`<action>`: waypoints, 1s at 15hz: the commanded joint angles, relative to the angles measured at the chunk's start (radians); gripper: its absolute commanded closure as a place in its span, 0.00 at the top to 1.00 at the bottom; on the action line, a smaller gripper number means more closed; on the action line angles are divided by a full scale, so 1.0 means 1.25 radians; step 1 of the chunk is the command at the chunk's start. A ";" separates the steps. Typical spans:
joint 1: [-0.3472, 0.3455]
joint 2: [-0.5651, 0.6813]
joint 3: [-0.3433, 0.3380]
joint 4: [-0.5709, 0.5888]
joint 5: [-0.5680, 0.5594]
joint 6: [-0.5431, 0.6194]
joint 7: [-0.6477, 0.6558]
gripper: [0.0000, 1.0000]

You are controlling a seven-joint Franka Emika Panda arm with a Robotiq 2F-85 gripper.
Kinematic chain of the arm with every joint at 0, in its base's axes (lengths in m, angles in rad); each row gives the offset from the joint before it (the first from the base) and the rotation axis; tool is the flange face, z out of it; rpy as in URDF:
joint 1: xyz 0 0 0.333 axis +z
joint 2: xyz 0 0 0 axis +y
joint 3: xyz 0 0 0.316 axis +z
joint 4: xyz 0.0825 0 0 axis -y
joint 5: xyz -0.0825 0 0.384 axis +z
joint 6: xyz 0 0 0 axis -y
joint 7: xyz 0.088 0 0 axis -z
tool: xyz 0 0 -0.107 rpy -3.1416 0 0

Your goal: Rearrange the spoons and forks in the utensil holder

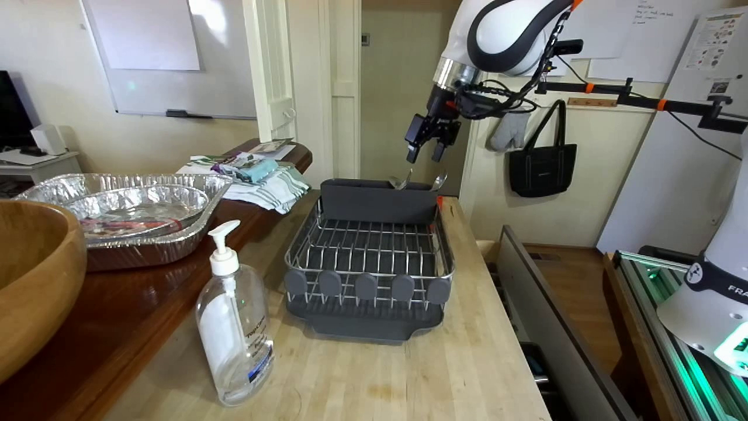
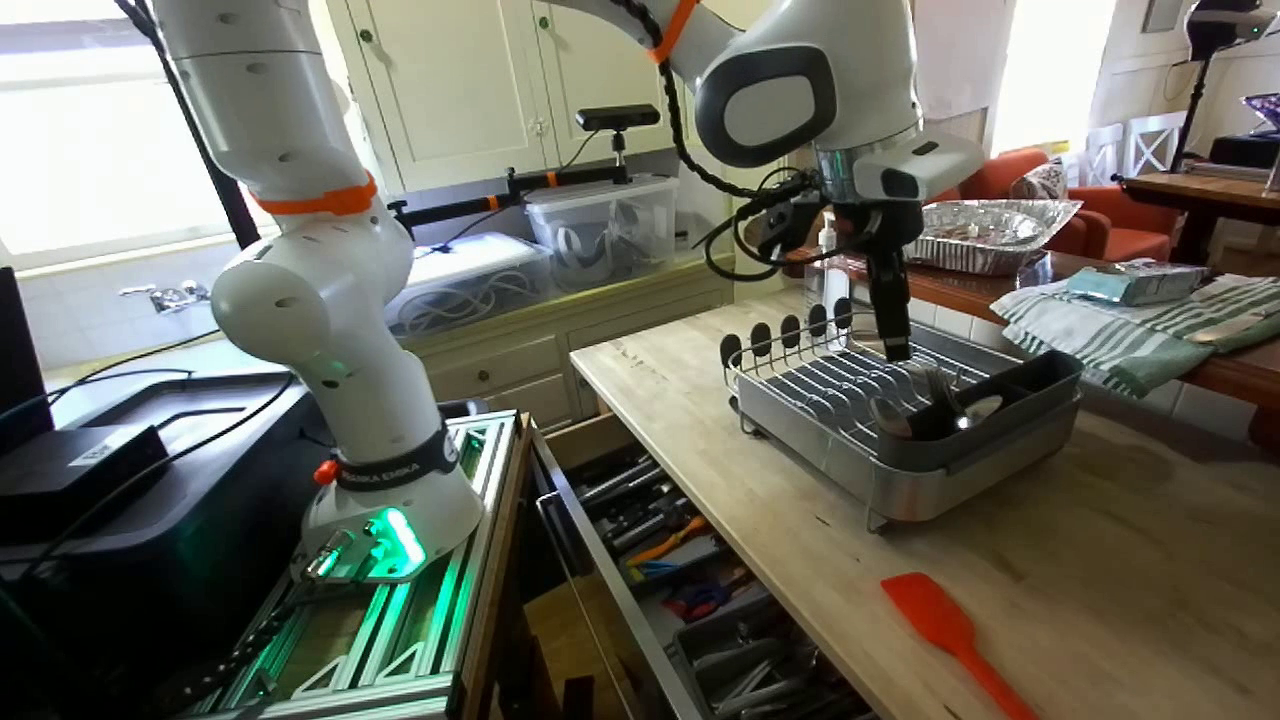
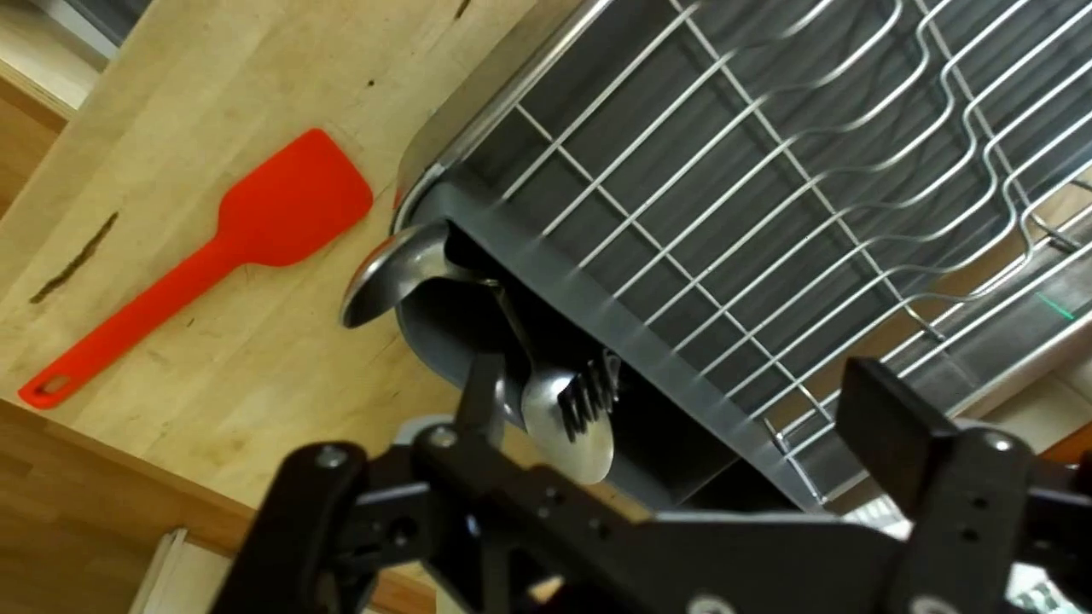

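The dark grey utensil holder point(image 1: 377, 202) sits at one end of the dish rack point(image 2: 830, 425). In the wrist view its rim point(image 3: 631, 328) borders the rack wires. A large spoon point(image 3: 397, 269) leans over one end of the holder. A second spoon point(image 3: 584, 456) and a fork point(image 3: 589, 396) overlap, and both stand in the same end of the holder. A spoon also shows in an exterior view point(image 2: 985, 408). My gripper point(image 3: 687, 409) is open and empty, above the holder and apart from the utensils. It also shows in both exterior views point(image 1: 425, 154) point(image 2: 897, 352). The utensils' lower ends are hidden.
A red spatula point(image 2: 935, 615) lies on the wooden counter beside the rack. A pump bottle point(image 1: 236, 333) stands near the rack's other end. Foil pans point(image 1: 193, 240), a wooden bowl point(image 1: 41, 280) and towels point(image 2: 1090, 330) lie on the raised ledge. A drawer point(image 2: 610, 570) with utensils is open.
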 commanded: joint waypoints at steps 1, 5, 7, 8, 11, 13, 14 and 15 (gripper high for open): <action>-0.011 0.058 0.009 0.027 0.023 0.029 0.012 1.00; -0.013 0.097 0.019 0.042 0.074 0.059 -0.016 1.00; -0.011 0.113 0.029 0.047 0.102 0.084 -0.022 1.00; -0.011 0.122 0.036 0.050 0.114 0.100 -0.029 1.00; -0.011 0.146 0.047 0.065 0.122 0.131 -0.022 1.00; -0.015 0.154 0.051 0.072 0.126 0.139 -0.025 1.00; -0.015 0.155 0.051 0.075 0.125 0.143 -0.024 1.00; -0.016 0.157 0.051 0.077 0.123 0.146 -0.023 1.00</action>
